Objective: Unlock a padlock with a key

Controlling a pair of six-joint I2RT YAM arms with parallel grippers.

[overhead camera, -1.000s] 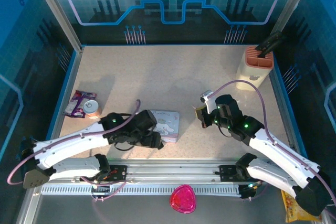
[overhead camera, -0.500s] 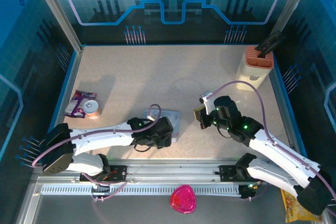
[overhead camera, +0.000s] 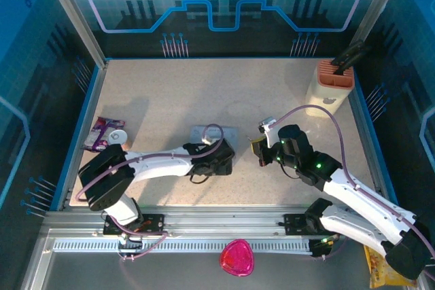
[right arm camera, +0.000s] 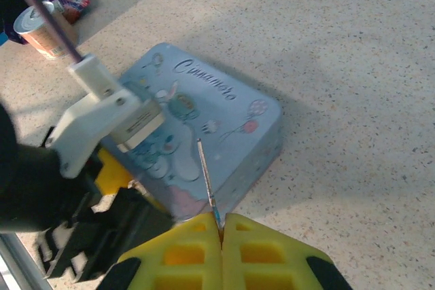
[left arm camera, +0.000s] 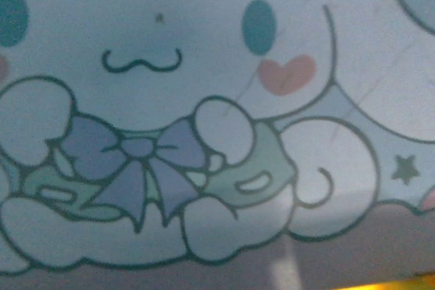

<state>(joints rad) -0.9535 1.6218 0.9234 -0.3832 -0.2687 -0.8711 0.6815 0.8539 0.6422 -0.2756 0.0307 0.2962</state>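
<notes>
Left arm has swung across from the near-left corner and is now sharply bent at the elbow. Left fingers are resting over the near edge of the cartoon tin, mid-counter. The tin is sitting a little further from the near edge than a second ago, apparently being nudged.

Left wrist camera is looking at the tin's lid at close range. Those fingers are spread.

Right arm is hardly shifting. Right fingers are pressed together, pinching the key, a thin sliver sticking out toward the tin's right side, near it but apart.

Padlock is probably hidden under the left fingers at the tin's near side; cannot confirm.

Judgement: left side is moving in to steady the lock while the key is waiting alongside. Insertion not yet started.
</notes>
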